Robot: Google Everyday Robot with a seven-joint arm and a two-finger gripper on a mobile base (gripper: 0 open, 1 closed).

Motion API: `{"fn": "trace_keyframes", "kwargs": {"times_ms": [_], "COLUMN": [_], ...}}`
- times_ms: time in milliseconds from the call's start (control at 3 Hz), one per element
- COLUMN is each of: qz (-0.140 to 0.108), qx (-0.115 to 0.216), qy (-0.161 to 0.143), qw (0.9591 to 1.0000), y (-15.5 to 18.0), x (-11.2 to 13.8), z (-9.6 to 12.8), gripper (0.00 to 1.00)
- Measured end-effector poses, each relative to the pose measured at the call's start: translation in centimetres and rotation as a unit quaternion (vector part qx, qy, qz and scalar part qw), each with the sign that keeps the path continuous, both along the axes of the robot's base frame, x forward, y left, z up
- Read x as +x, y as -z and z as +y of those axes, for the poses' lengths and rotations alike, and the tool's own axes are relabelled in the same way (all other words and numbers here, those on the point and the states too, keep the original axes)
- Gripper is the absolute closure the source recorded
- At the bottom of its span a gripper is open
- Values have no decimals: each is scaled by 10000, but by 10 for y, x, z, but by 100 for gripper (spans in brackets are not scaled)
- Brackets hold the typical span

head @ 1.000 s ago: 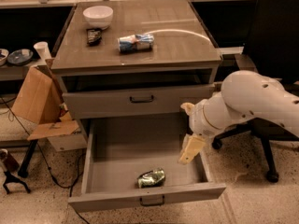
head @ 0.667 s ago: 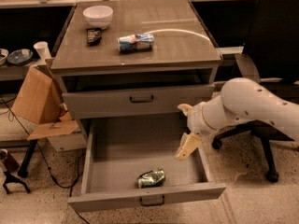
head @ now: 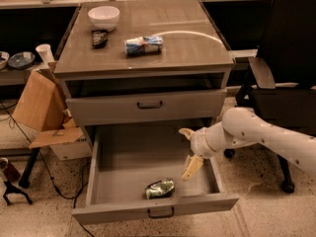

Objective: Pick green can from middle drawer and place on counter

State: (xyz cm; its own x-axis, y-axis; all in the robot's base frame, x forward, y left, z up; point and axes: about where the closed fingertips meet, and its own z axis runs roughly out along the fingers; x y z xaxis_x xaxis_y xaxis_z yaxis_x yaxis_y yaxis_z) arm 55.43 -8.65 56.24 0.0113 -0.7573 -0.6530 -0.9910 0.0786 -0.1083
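A grey cabinet fills the middle of the scene. Its counter (head: 197, 58) sits above the open middle drawer (head: 118, 177), which is pulled well out toward the camera. A closed drawer front (head: 113, 110) sits directly above the back of the open drawer. A black chair (head: 291, 58) stands beyond the drawer's right wall, as the camera sees it. A white robot arm (head: 266, 137) reaches in over that same wall, passing low across its top edge.

The gripper (head: 190, 149) hangs inside the drawer near the right wall. Its two fingers are spread apart and hold nothing. The green can (head: 159, 188) lies on its side on the drawer floor, close to the drawer's front wall. It is just in front and to the left of the gripper, not touching it.

Several things could go wrong from here.
- **Rolling:** The can is on its side, so a first touch from one finger may roll or skid it away before the fingers close.
- **Tight space:** The can is close to the front wall, leaving little room for a finger there, and a fingertip may jam against the wall or the floor.
- **Weak grip:** The can looks dented and shiny, so an off-centre pinch could let it slip out.
- **Collisions on the way up:** The arm could catch the right wall, or the can could strike the closed drawer front or the counter edge above the drawer.
- **Crowded counter:** A blue-and-white can (head: 143, 45) and a white bowl (head: 103, 17) already sit up there. A careless placement could knock into them.
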Motion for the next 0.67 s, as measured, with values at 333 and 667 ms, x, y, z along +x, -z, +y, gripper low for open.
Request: {"fn": "trace_keyframes", "kwargs": {"times_ms": [333,667], "qz": [-112,-39], "qx": [-36,132], "qy": [-118,-274], "qw": [9999,9995], "y": [-2,30], "x": [5,9], "z": [11,23], "gripper": [0,0]}}
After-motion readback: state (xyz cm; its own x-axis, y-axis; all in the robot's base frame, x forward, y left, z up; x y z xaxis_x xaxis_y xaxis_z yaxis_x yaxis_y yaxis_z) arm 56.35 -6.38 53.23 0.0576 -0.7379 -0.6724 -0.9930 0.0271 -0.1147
